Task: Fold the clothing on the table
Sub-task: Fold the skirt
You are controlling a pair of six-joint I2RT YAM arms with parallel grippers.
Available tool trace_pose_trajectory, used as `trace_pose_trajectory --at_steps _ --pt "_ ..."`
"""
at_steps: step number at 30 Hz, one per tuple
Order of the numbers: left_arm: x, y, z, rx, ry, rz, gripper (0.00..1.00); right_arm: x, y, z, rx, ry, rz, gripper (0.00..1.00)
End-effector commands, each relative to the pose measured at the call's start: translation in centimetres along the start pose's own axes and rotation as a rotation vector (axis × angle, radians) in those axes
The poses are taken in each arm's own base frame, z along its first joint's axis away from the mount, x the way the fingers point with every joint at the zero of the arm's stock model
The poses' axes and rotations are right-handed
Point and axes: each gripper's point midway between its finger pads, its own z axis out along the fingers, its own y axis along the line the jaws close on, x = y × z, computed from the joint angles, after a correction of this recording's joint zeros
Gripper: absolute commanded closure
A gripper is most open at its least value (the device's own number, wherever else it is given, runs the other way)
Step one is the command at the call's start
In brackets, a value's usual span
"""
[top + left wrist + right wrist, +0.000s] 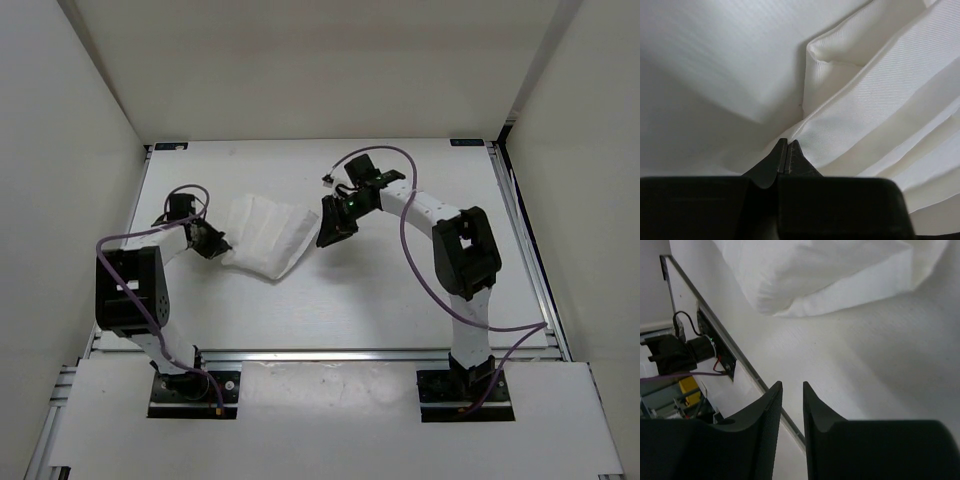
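Observation:
The clothing (265,238) is a white, creased piece lying bunched on the table (380,300) between the two arms. My left gripper (211,242) is at its left edge, and in the left wrist view the jaws (788,142) are pressed together, with folds of the clothing (880,100) running out from their tips. My right gripper (331,234) hovers just off the right edge of the cloth. Its fingers (792,385) stand a narrow gap apart over bare table (865,355) with nothing between them, and the clothing (825,270) lies beyond the tips.
An aluminium rail (350,353) runs along the near edge of the table with both arm bases on its near side. White walls stand close on the left, back and right. A purple cable (405,245) loops beside the right arm.

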Motion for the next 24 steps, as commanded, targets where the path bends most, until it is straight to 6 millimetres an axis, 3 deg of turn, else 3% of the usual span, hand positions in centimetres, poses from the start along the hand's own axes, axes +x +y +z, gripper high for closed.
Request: trace_pose_trajectory --at_steps 1,3,4,9,13,17,21,24 --pt "-2.0 -5.3 -0.7 0.154 -0.047 0.053 0.97 -0.4 1.3 -0.4 -0.053 0.011 -0.015 0.7" --pt "-1.9 -6.9 -1.0 0.159 -0.052 0.101 0.95 -0.5 1.8 -0.8 -0.075 -0.001 -0.023 0.63" --pt "-1.8 -8.3 -1.1 0.171 -0.063 0.141 0.94 -0.8 2.3 -1.2 -0.094 -0.015 -0.031 0.63" --pt "-1.3 -10.3 -0.3 0.196 -0.031 0.171 0.95 -1.9 4.8 -1.5 -0.14 -0.045 -0.115 0.68" --pt "-1.8 -12.3 -0.9 0.222 -0.046 0.213 0.93 -4.0 3.9 -1.1 -0.164 -0.066 -0.051 0.66" --pt "-2.5 -11.7 0.8 0.159 -0.054 0.227 0.94 -6.0 3.6 -1.3 -0.221 -0.093 -0.001 0.67" --pt "-3.2 -11.2 2.9 0.116 -0.062 0.233 0.94 -5.7 3.9 -1.7 -0.205 -0.101 -0.012 0.67" --pt "-2.4 -11.5 4.4 0.074 -0.059 0.289 0.91 -4.9 4.4 -2.0 -0.202 -0.099 -0.018 0.67"
